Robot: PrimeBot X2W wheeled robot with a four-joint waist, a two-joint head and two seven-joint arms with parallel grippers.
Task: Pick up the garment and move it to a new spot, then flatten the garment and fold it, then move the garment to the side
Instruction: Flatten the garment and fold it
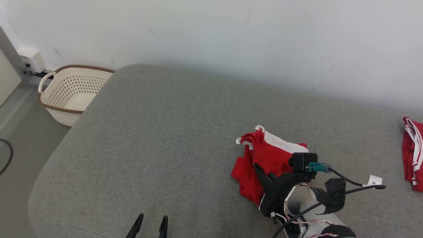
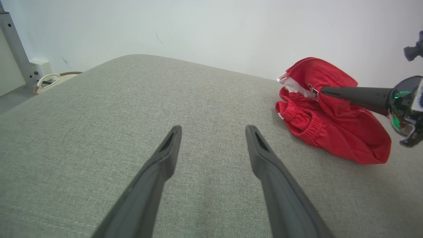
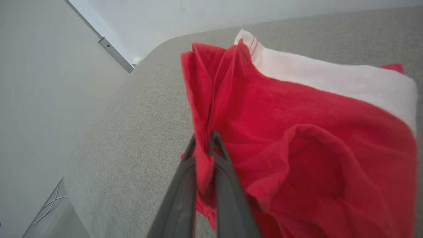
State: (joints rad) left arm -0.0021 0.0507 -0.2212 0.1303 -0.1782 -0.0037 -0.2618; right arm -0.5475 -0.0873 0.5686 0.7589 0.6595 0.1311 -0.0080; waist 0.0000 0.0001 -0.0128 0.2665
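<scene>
My right gripper (image 3: 203, 140) is pinching the crumpled garment (image 3: 290, 125) on the cushion (image 1: 165, 132); my left gripper (image 2: 214, 129) is hovering open. Moving, flattening and folding are apparently pending.

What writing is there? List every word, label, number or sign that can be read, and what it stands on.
No word or number is readable.
On the white tag of the black cable: one small dark mark, too small to read.
On the red garment: a small dark patch beside the right pincer, too blurred to read.
</scene>
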